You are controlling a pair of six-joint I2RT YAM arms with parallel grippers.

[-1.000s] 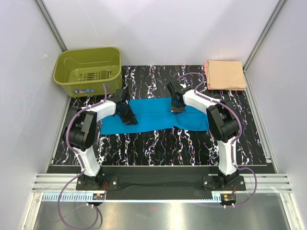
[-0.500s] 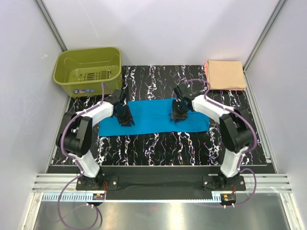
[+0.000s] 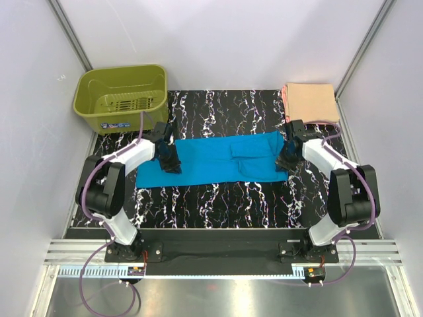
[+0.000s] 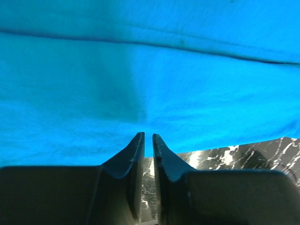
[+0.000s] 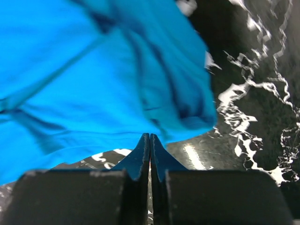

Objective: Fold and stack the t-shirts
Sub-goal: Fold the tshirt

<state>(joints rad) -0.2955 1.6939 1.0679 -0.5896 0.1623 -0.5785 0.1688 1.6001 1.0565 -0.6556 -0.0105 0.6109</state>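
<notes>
The turquoise t-shirt (image 3: 211,158) lies as a long flat band across the black marbled mat (image 3: 218,198), with a sleeve flap folded in on its right half. My left gripper (image 3: 170,162) is low over its left part. In the left wrist view its jaws (image 4: 148,136) stand a thin slit apart at the shirt's (image 4: 150,70) near edge, with cloth and mat showing between them. My right gripper (image 3: 284,160) is at the shirt's right end, shut and empty (image 5: 150,136), its tips at the cloth's (image 5: 93,70) edge. The peach t-shirt (image 3: 310,102) lies folded at the back right.
An olive-green basket (image 3: 121,69) stands at the back left, just behind the left arm. White walls with metal posts close in the back and both sides. Bare mat (image 5: 253,117) runs in front of the shirt to the near rail.
My right gripper moved from the shirt's middle out to its right end, opening on the way and shutting again. The right half now lies flatter. My left gripper barely shifted left.
</notes>
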